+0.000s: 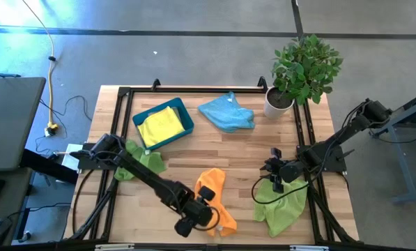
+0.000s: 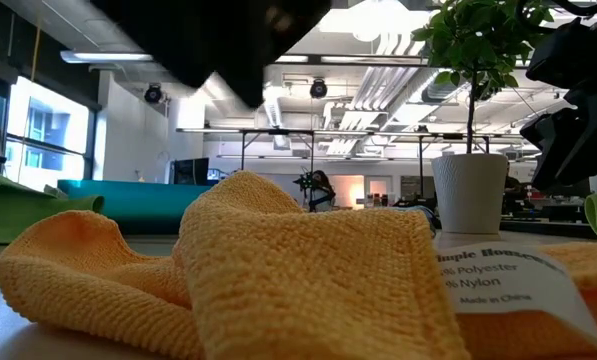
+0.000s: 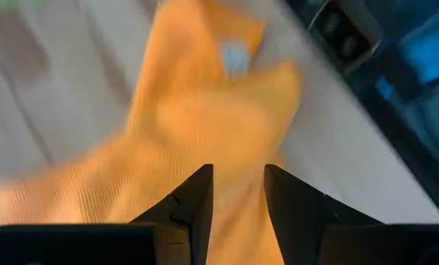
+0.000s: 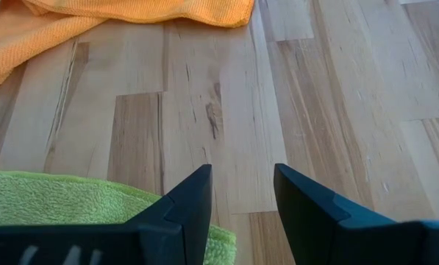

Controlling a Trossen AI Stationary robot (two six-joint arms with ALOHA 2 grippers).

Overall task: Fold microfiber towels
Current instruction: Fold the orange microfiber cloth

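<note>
Five microfiber towels show on the counter (image 1: 242,150): one orange towel (image 1: 218,199), one light blue towel (image 1: 226,113), one yellow towel (image 1: 160,126), and two lime green towels, one by the left arm (image 1: 146,163) and one by the right (image 1: 286,206). There is also one teal tray (image 1: 185,113) and one potted plant (image 1: 302,70). Two arms reach in, each with one end effector, left (image 1: 209,211) and right (image 1: 276,169).

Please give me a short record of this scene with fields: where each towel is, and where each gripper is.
orange towel: crumpled, front middle of table
yellow towel: inside teal tray
blue towel: back middle, beside potted plant
green towels: one at left edge, one at front right
left gripper: open, over orange towel
right gripper: open, above bare wood by right green towel
</note>
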